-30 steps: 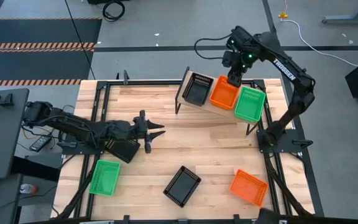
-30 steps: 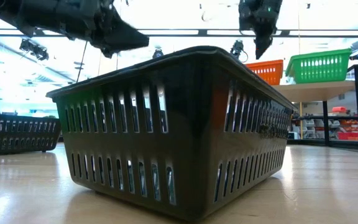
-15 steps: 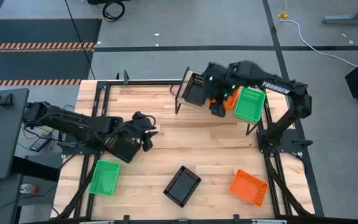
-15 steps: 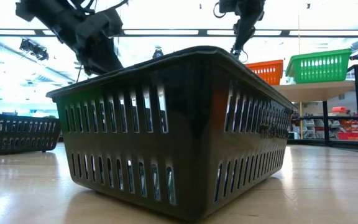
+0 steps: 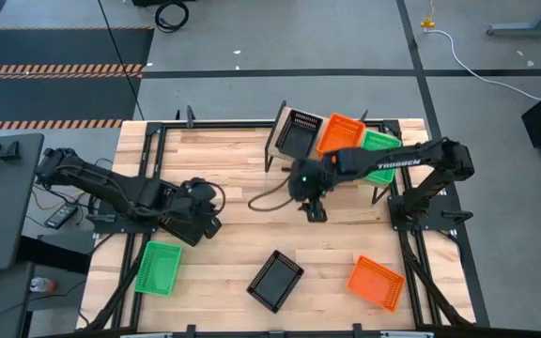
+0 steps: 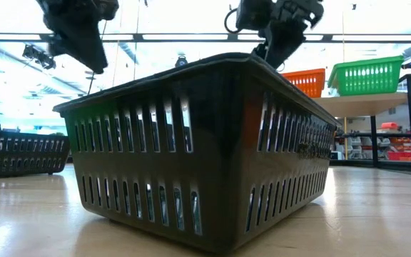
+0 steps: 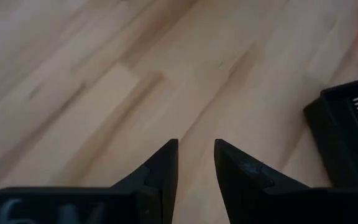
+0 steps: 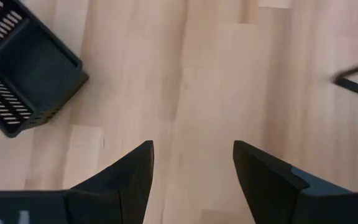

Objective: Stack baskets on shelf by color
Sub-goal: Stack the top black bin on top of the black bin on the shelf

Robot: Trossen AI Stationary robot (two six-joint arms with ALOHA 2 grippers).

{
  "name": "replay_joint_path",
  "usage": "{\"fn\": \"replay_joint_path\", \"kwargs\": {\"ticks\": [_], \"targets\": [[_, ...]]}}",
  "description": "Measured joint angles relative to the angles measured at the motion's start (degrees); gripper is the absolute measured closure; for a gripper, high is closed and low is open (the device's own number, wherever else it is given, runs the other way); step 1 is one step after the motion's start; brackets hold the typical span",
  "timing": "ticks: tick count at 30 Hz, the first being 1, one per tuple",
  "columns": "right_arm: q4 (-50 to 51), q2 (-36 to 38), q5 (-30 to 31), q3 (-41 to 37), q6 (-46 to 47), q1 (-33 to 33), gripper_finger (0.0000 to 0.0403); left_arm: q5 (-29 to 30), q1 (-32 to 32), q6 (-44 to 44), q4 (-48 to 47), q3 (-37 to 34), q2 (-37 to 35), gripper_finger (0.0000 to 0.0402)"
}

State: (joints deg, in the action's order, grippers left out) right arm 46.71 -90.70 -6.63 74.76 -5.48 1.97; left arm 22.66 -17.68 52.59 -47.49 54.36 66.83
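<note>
Since the earlier frame the right arm has swung off the shelf [image 5: 346, 160] and its end effector [image 5: 314, 212] now hangs over bare desk [image 5: 242, 160], fingers spread wide, holding nothing. Shelf carries a black [image 5: 299, 132], orange [image 5: 338, 134] and green basket [image 5: 379, 150]. Judgement: next pick is the loose black basket [image 5: 276, 279]; approach from above and straddle one rim squarely. The left end effector [image 5: 205, 223], fingers narrowly apart and empty, hovers near another black basket [image 7: 353, 134].

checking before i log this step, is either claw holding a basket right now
No. The right claw hangs open over bare wooden tabletop; the left claw has only a narrow empty gap between its fingers, near a black plastic mesh basket.
</note>
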Motion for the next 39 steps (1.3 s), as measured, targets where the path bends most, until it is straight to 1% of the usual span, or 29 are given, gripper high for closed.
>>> {"fn": "replay_joint_path", "kwargs": {"ticks": [4,6,8,13,15,17,19,25,28,32,35,39], "targets": [[-6.6,0.0,0.2,-4.8,2.3,-1.9,0.0177,-2.9,-3.2,9.1,-5.6,1.0,0.4,0.0283],[-8.5,0.0,1.1,-6.5,3.1,-2.8,0.0177,-4.7,-4.8,13.2,-6.9,0.9,0.9,0.0272],[-9.8,0.0,2.4,-7.9,3.9,-3.8,0.0177,-4.8,-6.6,16.6,-7.5,0.8,1.4,0.0257],[-15.8,0.0,2.6,-11.9,6.1,-5.7,0.0177,-4.8,-8.8,22.5,-9.2,-0.6,6.2,0.0221],[-18.2,0.0,2.6,-13.4,7.2,-6.6,0.0177,-6.8,-8.9,24.8,-9.5,-2.0,8.6,0.021],[-20.7,0.0,2.5,-15.1,8.1,-7.5,0.0177,-9.8,-8.6,26.4,-9.7,-2.9,11.1,0.0201],[-21.4,0.0,2.5,-16.1,8.7,-8.2,0.0177,-11.4,-8.5,26.7,-9.4,-3.3,13.1,0.0193],[-25.4,0.0,2.6,-19.8,15.5,-10.4,0.0177,-11.3,-7.9,24.9,-8.5,-3.3,16.5,0.0182],[-26.0,0.0,4.0,-21.6,18.5,-12.2,0.0177,-11.2,-7.3,23.1,-7.8,-3.3,17.9,0.0187],[-26.7,0.0,6.7,-23.6,23.8,-14.2,0.0177,-11.3,-6.0,17.2,-7.5,-3.5,20.2,0.0207],[-27.7,0.0,7.6,-24.8,27.3,-15.7,0.0177,-12.5,-5.1,13.4,-5.7,-5.3,21.8,0.0241],[-28.7,0.0,9.3,-25.0,29.4,-17.5,0.0177,-15.6,-4.6,8.9,1.0,-8.4,22.1,0.0315]]}}
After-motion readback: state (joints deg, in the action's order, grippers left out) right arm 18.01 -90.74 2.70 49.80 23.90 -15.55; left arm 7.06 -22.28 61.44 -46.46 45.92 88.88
